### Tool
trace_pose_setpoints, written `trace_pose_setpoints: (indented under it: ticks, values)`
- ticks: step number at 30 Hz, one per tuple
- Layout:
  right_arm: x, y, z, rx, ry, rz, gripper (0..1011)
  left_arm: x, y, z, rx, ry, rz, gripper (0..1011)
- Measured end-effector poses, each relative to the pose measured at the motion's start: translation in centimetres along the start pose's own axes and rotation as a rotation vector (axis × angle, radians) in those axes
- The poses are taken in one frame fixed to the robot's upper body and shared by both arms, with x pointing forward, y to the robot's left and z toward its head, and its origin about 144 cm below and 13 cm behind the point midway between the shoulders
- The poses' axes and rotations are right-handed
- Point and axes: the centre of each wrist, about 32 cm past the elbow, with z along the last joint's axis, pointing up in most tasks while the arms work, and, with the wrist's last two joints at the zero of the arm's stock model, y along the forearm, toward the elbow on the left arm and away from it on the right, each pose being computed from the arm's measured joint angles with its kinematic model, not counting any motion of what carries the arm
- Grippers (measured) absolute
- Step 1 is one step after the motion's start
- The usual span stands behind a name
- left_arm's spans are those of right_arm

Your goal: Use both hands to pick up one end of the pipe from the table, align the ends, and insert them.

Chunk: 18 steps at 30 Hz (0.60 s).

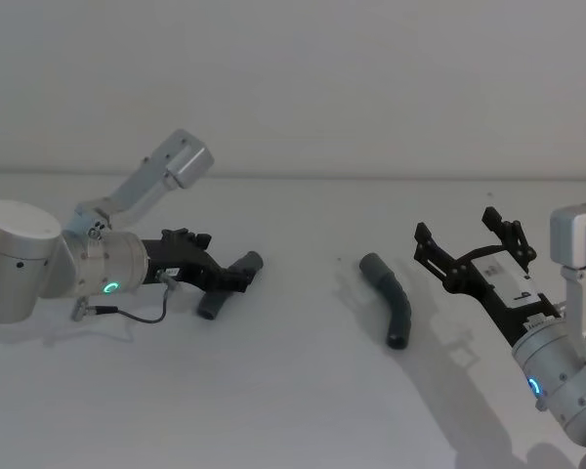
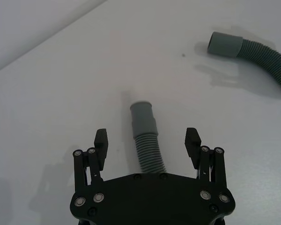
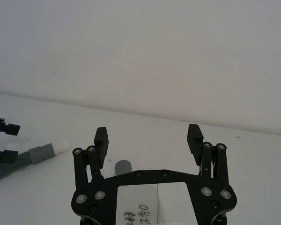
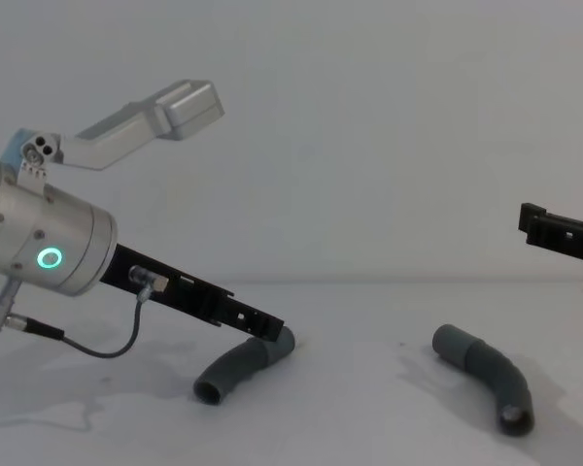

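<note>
Two ribbed dark-grey pipe pieces lie on the white table (image 1: pixel 293 410). My left gripper (image 1: pixel 236 274) is low over the left piece (image 1: pixel 215 301). In the left wrist view this gripper (image 2: pixel 147 140) is open, its fingers (image 2: pixel 101 140) straddle the hose, and the smooth grey collar (image 2: pixel 143 119) pokes out ahead of them. The right piece (image 1: pixel 395 303) lies curved at mid-table, its collar (image 1: pixel 373 264) at the far end. My right gripper (image 1: pixel 456 227) hovers open above the table, to the right of that piece. In the right wrist view the gripper (image 3: pixel 147 136) holds nothing.
A thin grey cable (image 1: pixel 142 315) loops from the left wrist back up to the left gripper. The pale wall (image 1: pixel 293 88) rises behind the table's far edge. Bare table surface separates the two pipe pieces.
</note>
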Motion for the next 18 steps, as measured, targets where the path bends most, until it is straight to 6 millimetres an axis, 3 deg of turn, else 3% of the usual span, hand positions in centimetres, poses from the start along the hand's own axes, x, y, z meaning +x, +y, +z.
trace_pose_setpoints:
  ticks: [18]
  values:
    - [0.0, 0.0, 0.0, 0.000, 0.000, 0.000, 1001, 0.0, -1.4, 0.0, 0.026, 0.012, 0.011, 1001]
